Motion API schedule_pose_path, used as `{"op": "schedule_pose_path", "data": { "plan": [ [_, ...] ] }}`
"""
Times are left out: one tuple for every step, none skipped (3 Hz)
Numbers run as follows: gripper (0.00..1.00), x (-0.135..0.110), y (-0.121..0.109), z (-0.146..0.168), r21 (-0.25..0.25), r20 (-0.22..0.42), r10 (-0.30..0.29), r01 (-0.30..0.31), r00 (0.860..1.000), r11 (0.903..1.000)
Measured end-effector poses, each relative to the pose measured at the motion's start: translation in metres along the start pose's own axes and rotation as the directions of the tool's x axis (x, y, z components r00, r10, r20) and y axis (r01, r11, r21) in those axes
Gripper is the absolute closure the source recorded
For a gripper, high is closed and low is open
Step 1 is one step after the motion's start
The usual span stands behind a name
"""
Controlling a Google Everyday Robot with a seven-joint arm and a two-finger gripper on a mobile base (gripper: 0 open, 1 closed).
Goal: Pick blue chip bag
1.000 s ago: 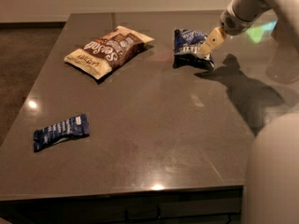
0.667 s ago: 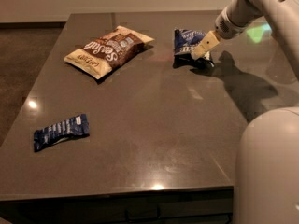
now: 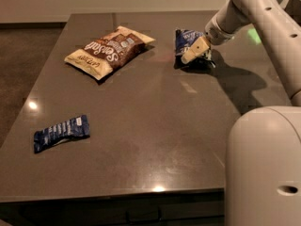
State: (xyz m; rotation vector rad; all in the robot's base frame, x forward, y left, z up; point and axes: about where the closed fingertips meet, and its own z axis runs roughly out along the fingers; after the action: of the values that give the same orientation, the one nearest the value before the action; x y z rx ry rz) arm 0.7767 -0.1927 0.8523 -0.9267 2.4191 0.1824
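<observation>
The blue chip bag [image 3: 186, 40] is a puffy navy bag with white lettering at the far right of the dark table [image 3: 141, 126]. It is tilted up, with a dark shadow under it. My gripper [image 3: 195, 51] is right at the bag's front right side, touching or overlapping it, and hides part of the bag. The white arm [image 3: 244, 8] reaches down to it from the upper right.
A larger brown-and-cream bag [image 3: 109, 51] lies at the far left of the table, left of the blue chip bag. A small flat blue wrapper [image 3: 61, 133] lies near the front left. My white base [image 3: 263, 168] stands at the table's right front corner.
The arm and gripper have shifted slightly left and stay at the blue chip bag. The bag has hardly moved. My white base fills more of the lower right.
</observation>
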Motion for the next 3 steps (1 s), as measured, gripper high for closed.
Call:
{"op": "schedule_pose_path", "data": {
  "plan": [
    [0.25,-0.003,0.014,0.003,-0.045,-0.011,0.003,-0.003,1.000,0.9990],
    [0.48,-0.008,0.023,-0.003,-0.064,-0.008,-0.010,0.009,1.000,0.9979],
    [0.71,-0.015,0.036,-0.014,-0.087,0.010,-0.044,0.044,0.999,0.9952]
  ]
}}
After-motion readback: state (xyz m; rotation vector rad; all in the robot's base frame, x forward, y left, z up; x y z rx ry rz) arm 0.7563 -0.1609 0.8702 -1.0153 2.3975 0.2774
